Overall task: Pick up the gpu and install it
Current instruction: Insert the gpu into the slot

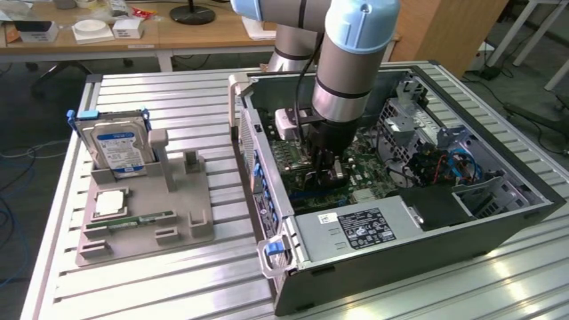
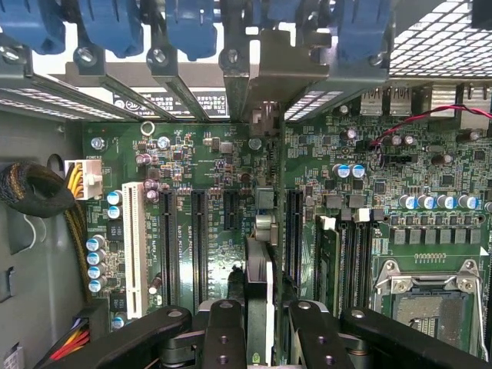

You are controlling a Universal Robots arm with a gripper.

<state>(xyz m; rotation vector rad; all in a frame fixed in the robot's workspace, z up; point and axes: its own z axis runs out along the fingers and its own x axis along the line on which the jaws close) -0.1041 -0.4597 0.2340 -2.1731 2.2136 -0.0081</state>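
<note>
The gpu (image 2: 259,265) is a thin dark card seen edge-on, standing upright over the green motherboard (image 2: 215,165) among its long black expansion slots (image 2: 198,246). My gripper (image 2: 265,334) is shut on the card, one black finger (image 2: 223,338) on each side. A silvery bracket (image 2: 269,73) lies in line with the card at the case's rear slot openings. Whether the card sits in a slot I cannot tell. In the exterior view my gripper (image 1: 326,172) reaches down inside the open computer case (image 1: 498,220), low over the board.
A grey fixture (image 1: 182,200) at the exterior view's left holds a blue-labelled hard drive (image 1: 116,143), a processor (image 1: 108,201) and a green memory stick (image 1: 133,219). The power supply (image 1: 356,230), drive cages and cables (image 1: 444,163) crowd the case around the gripper.
</note>
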